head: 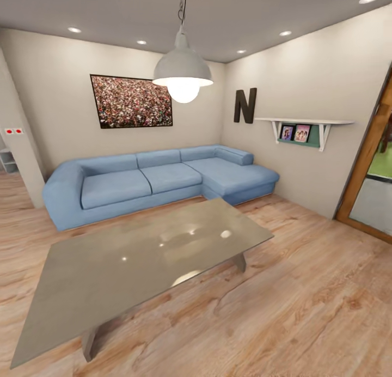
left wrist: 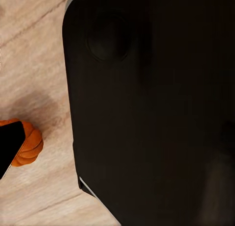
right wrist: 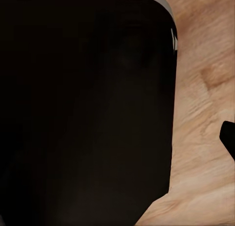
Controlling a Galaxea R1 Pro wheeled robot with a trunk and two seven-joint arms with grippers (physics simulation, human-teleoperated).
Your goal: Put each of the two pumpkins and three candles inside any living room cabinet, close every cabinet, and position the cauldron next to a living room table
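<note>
Small ribbed bright-orange pumpkin [left wrist: 28, 143] was seen on pale wood floor [left wrist: 34, 64], nearer the left arm | jaws' state could not be told.

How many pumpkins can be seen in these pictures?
1. A pumpkin lies on the wooden floor in the left wrist view, partly covered by a dark part at the picture's edge. The second pumpkin may be hidden elsewhere.

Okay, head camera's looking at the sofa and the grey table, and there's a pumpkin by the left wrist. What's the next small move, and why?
Probably tilt the head down toward the floor at the robot's left. The head view takes in the blue sofa and grey table, while the left wrist view catches an orange pumpkin on the wood floor beside a dark body panel. Finding it comes before any reach.
</note>
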